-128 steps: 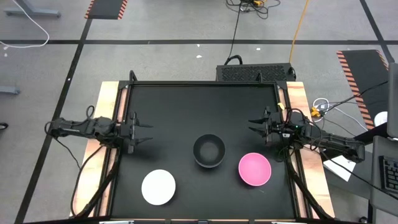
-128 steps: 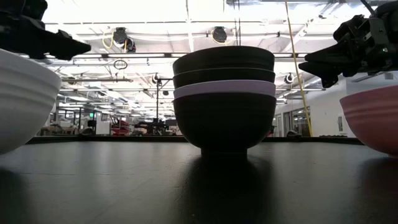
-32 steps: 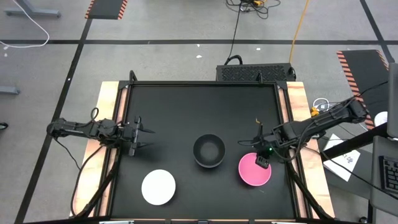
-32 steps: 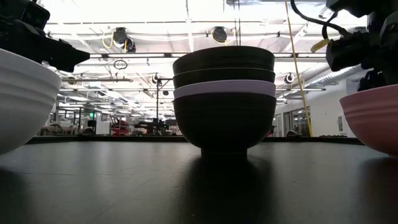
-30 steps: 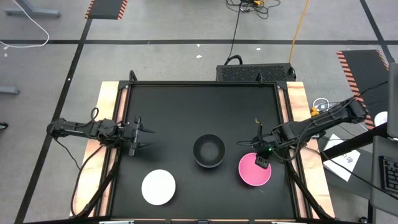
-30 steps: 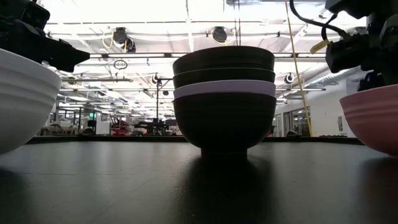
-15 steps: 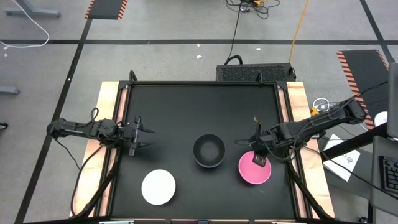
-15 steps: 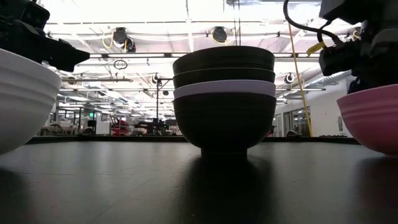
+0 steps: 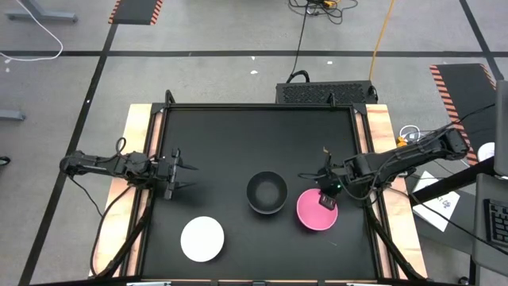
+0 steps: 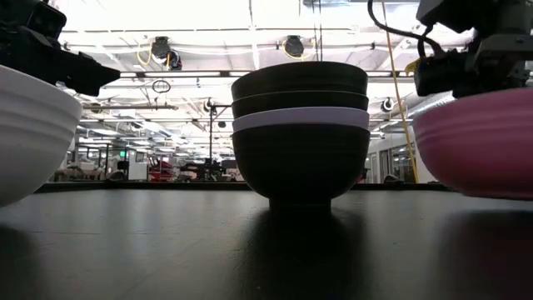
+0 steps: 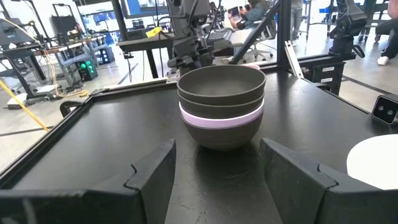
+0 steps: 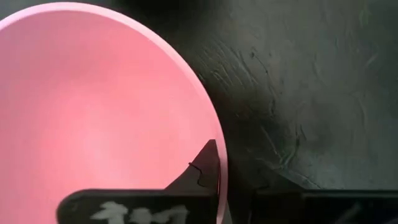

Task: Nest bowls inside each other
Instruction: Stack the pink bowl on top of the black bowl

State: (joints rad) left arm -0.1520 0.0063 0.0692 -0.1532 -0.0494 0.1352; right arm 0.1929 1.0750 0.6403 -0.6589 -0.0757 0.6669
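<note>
Standing mid-table: nested stack of black and lavender bowls (image 9: 266, 192); white round bowl (image 9: 202, 238) apart. Right gripper (image 9: 325, 198) pinches pink round bowl (image 9: 316, 211) rim beside stack. Left gripper (image 9: 179, 168) spread wide, empty.

Centre: the stack (image 9: 266, 192) of nested bowls stands mid-desk, the tallest thing in my way.
Right of stack: my right fingers (image 9: 325, 196) grip the pink bowl (image 9: 315, 211) by its rim; only a thin gap separates it from the stack.
Left front: the white bowl (image 9: 202, 238) sits near the front edge, well apart from the stack, with passage between.
Left side: my left fingers (image 9: 181, 175) hang spread at the desk (image 9: 254, 131) edge, open desk between them and the stack.
Back half: bare desk, free for either arm.
</note>
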